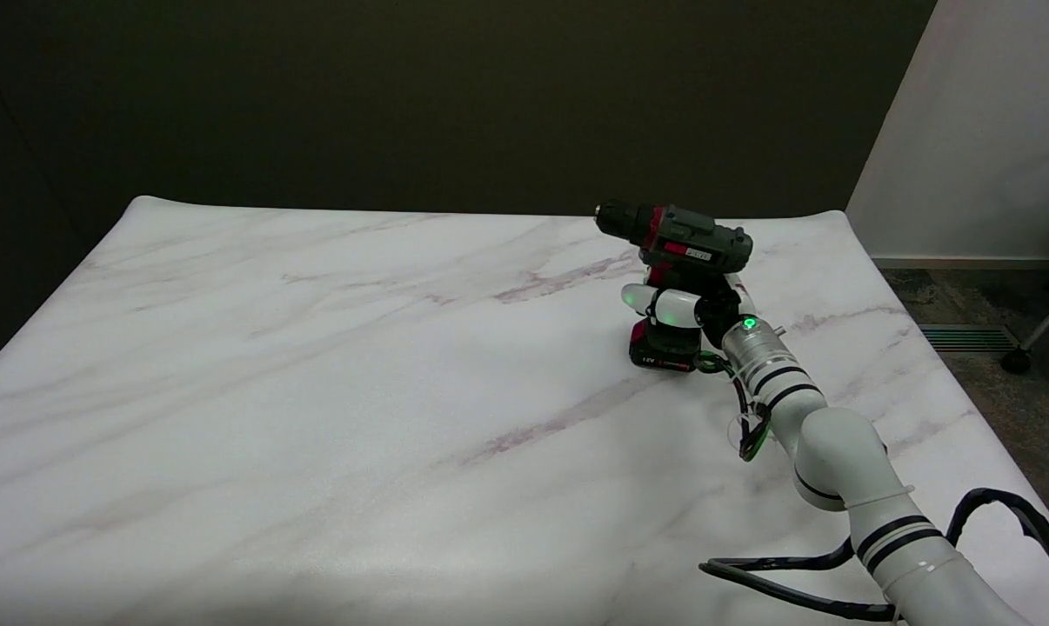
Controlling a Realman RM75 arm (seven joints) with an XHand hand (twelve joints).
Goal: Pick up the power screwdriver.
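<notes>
"12V" reads on the power screwdriver battery base; its other labels are illegible.

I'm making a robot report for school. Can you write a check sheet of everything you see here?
Surface: white marbled table, slightly wrinkled at the far edge.
Job's things: power screwdriver, upright on its battery base, chuck pointing left.
Clutter: nothing seen.
Hands: right hand wraps around the screwdriver's handle; whether it has lifted off the table cannot be told.
Cables: black cable loops beside the right arm.
Surroundings: dark wall, white panel, floor vent.
</notes>
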